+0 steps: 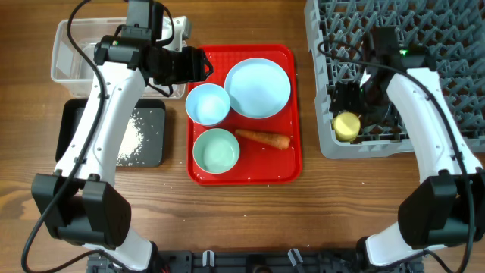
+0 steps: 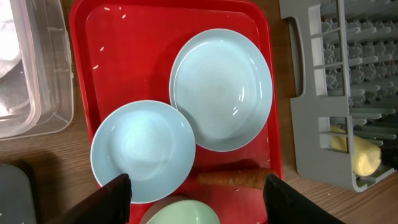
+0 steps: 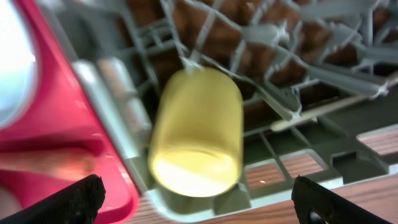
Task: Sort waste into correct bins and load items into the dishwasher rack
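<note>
On the red tray [image 1: 288, 163] sit the pale blue plate [image 1: 258, 87], the white-blue bowl [image 1: 208, 104], the pale green bowl [image 1: 216, 150] and the orange carrot [image 1: 264, 139]. My left gripper [image 1: 198, 67] hovers open and empty over the tray's back left; its view shows the plate [image 2: 222, 88], the bowl [image 2: 143, 149] and the carrot [image 2: 233, 178]. The yellow cup [image 1: 347, 125] stands upside down in the front left corner of the grey rack [image 1: 455, 45]. My right gripper [image 3: 198, 205] is open just above the cup [image 3: 198, 140]. White grains [image 1: 135, 136] lie in the black tray [image 1: 155, 155].
The clear tub [image 1: 68, 72] stands at the back left, behind the black tray. A few white grains lie on the red tray [image 2: 99, 59] and on the table beside the black tray.
</note>
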Tool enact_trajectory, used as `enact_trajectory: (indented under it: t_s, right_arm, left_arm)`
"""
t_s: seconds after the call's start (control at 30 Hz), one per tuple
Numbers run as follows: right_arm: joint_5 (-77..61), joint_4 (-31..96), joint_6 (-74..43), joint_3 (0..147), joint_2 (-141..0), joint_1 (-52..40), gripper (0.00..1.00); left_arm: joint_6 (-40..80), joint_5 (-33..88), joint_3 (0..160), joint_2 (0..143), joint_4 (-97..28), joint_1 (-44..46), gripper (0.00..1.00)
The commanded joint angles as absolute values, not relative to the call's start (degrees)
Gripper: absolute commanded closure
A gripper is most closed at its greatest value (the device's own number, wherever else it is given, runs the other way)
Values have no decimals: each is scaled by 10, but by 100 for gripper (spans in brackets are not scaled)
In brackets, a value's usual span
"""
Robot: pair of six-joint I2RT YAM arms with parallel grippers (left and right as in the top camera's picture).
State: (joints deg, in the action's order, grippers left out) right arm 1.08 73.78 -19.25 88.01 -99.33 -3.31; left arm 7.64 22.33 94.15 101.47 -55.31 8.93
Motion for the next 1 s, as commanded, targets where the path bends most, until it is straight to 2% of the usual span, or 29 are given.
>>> enact_trajectory:
  t_s: [0.0, 0.17, 0.43, 0.97]
  right_arm:
    - [-41, 757, -169, 992, -987, -32, 0]
    - [-96, 774, -121, 1086, -980, -67, 0]
    - [-86, 743, -110, 1037, -980, -176, 0]
    - [-94, 583, -83, 832, -981, -258, 0]
  left_arm:
    - [73, 220, 946, 1015, -554, 89, 29]
    - [73, 219, 946, 1015, -553, 89, 18]
    - [72, 194, 946, 1015, -554, 89, 4]
    - [4, 190, 946, 1015, -564, 89, 0]
